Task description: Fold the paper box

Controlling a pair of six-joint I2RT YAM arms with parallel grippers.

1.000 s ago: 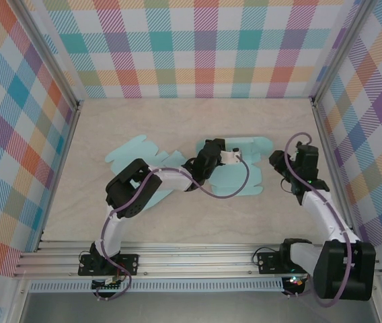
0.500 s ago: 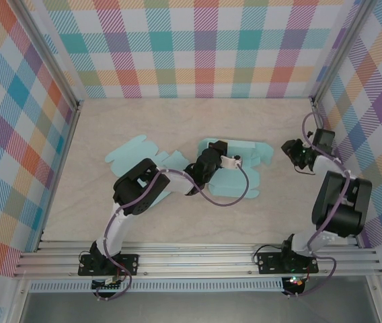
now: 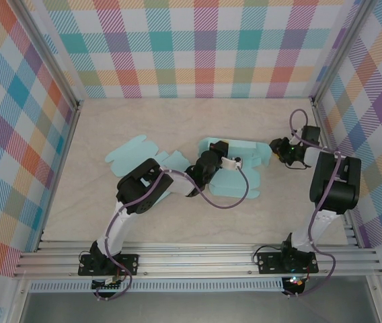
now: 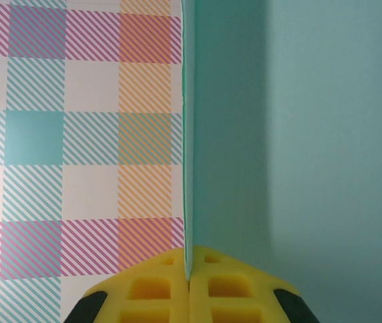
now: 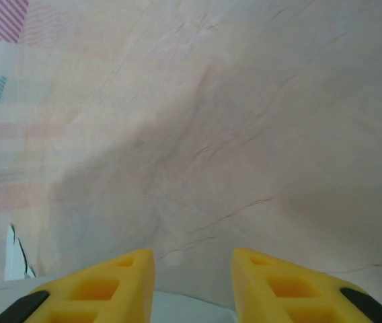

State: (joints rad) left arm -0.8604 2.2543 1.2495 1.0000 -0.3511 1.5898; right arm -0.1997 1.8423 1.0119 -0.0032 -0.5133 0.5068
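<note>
A pale, marbled table [image 3: 144, 121] sits inside pastel plaid walls [image 3: 204, 47]. The teal paper box [image 3: 235, 185] lies mid-table, a little right of centre, mostly flat with its long axis running left to right. Another teal sheet [image 3: 127, 153] lies to its left (the arm hides whether the two join). The left gripper [image 3: 215, 149] is clamped on the box's far-left part. In the left wrist view a teal panel stands edge-on, pinched between the yellow fingers [image 4: 157, 289]. The right gripper [image 3: 280, 149] sits just beside the box's far right corner, its fingers [image 5: 272, 286] apart over bare table, holding nothing. A second ago the right arm stood folded up with its gripper higher; now it reaches forward, while the left grip is unchanged.
</note>
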